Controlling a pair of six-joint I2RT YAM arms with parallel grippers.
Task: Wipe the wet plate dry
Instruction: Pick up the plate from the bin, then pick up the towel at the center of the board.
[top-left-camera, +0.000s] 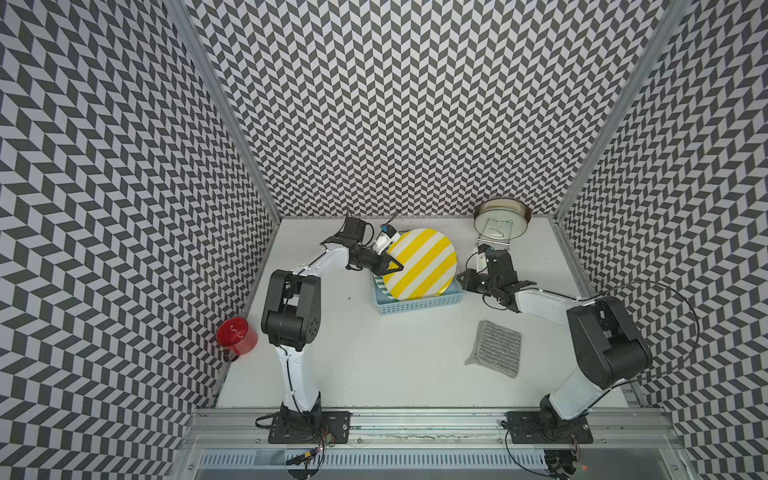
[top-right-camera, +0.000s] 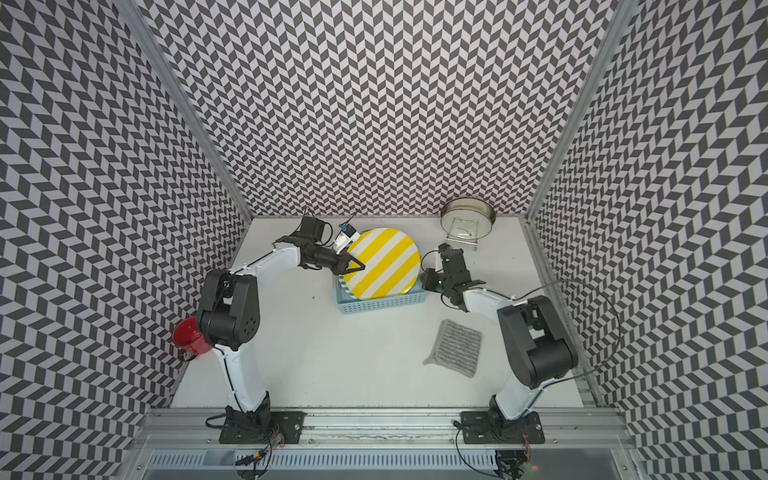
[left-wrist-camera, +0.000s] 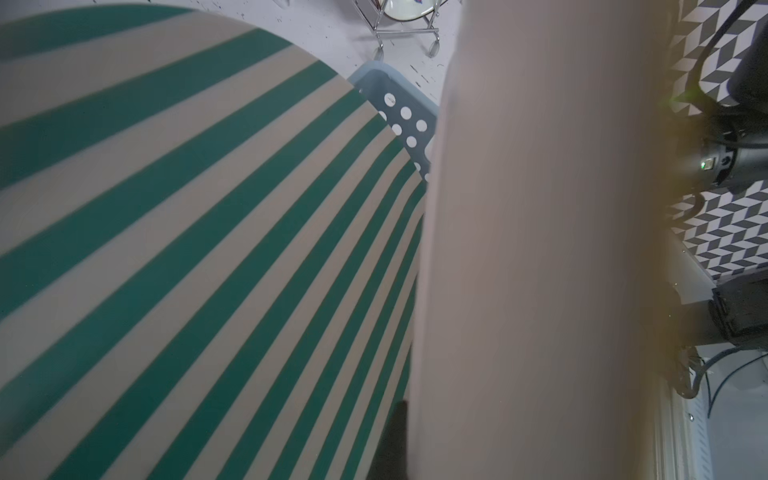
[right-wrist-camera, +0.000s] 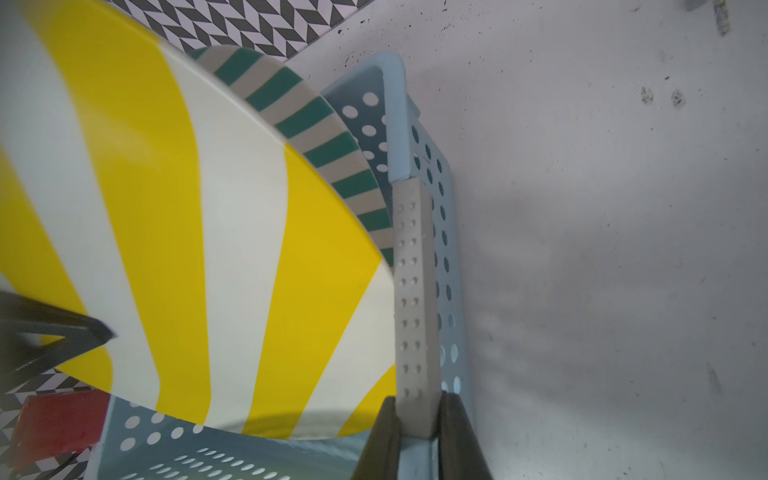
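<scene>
Two striped plates: yellow-striped plate (top-left-camera: 422, 264) centre, green-striped plate (right-wrist-camera: 299, 120) behind. One pale dish (top-left-camera: 500, 220) upper right. One wire rack (left-wrist-camera: 407, 30). One basket (top-left-camera: 419, 305). One red mug (top-left-camera: 236, 337) lower left. One grey cloth (top-left-camera: 496, 348) lower right. Two arms: left arm (top-left-camera: 291, 316), right arm (top-left-camera: 606, 345).

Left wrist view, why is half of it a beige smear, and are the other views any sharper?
Left wrist: a beige band sits too close to the lens and is fully blurred; the green plate is soft too. Right wrist: yellow plate slightly soft, basket sharp, faint shadows on the table. Top views: sharp, evenly lit.
</scene>
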